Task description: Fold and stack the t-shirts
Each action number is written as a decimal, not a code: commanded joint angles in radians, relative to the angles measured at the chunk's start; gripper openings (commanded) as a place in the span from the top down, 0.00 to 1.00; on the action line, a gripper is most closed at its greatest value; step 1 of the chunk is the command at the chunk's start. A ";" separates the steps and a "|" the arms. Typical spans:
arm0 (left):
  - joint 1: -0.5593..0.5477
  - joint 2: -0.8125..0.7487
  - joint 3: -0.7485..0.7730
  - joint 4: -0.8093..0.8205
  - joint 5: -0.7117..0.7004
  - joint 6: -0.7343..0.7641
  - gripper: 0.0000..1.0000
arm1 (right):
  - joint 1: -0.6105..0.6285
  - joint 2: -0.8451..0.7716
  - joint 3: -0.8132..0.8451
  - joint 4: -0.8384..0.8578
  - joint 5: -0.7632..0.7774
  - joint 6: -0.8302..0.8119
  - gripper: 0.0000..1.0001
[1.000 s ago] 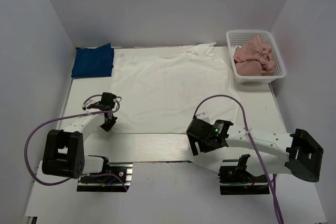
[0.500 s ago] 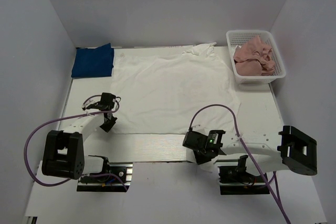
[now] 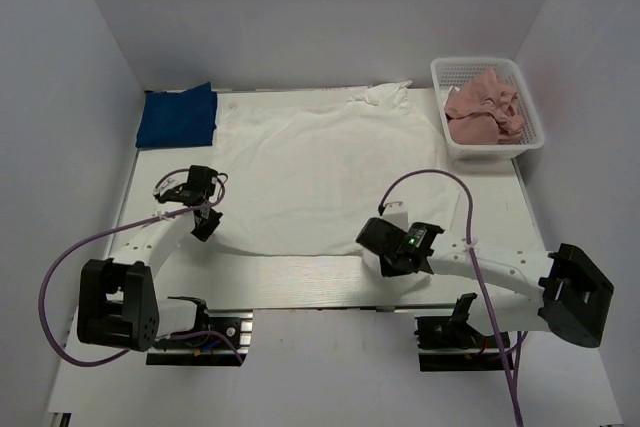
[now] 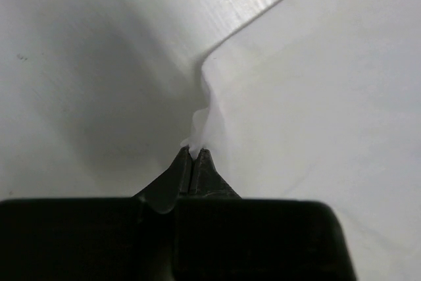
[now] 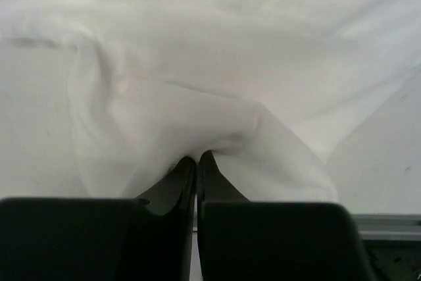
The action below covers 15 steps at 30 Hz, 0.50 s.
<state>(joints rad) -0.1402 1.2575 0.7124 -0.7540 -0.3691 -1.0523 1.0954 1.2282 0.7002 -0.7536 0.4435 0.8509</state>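
Left wrist view: left pincer (image 4: 194,157) pinched tight on the near hem corner of the white t-shirt (image 4: 316,97), which spreads flat ahead. Right pincer (image 5: 197,160) likewise clamps the hem. The cloth is probably light and limp and would sag between grips, so the hem corners suit best.

The spread t-shirt (image 3: 320,172) covers the middle of the bench (image 3: 300,282), reaching its far edge. The folded t-shirt (image 3: 177,117) lies in the far-left corner, just beside it. The basket (image 3: 487,150) stands in the far-right corner with the bunched t-shirt (image 3: 482,107) inside. The left gripper (image 4: 192,153) pinches the spread t-shirt's near-left corner. The right gripper (image 5: 197,157) pinches its near hem, toward the right.
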 commanded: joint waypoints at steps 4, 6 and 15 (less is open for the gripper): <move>0.004 0.055 0.125 0.015 0.009 0.005 1.00 | -0.179 -0.024 0.119 0.121 0.097 -0.231 1.00; 0.004 0.097 0.176 0.004 -0.014 0.005 1.00 | -0.245 -0.003 0.169 0.157 0.101 -0.298 1.00; 0.042 0.304 0.409 -0.002 -0.024 0.005 1.00 | -0.503 0.252 0.438 0.346 -0.019 -0.512 1.00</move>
<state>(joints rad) -0.1165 1.5234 1.0378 -0.7559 -0.3660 -1.0504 0.6548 1.4136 1.0389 -0.4900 0.4583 0.4553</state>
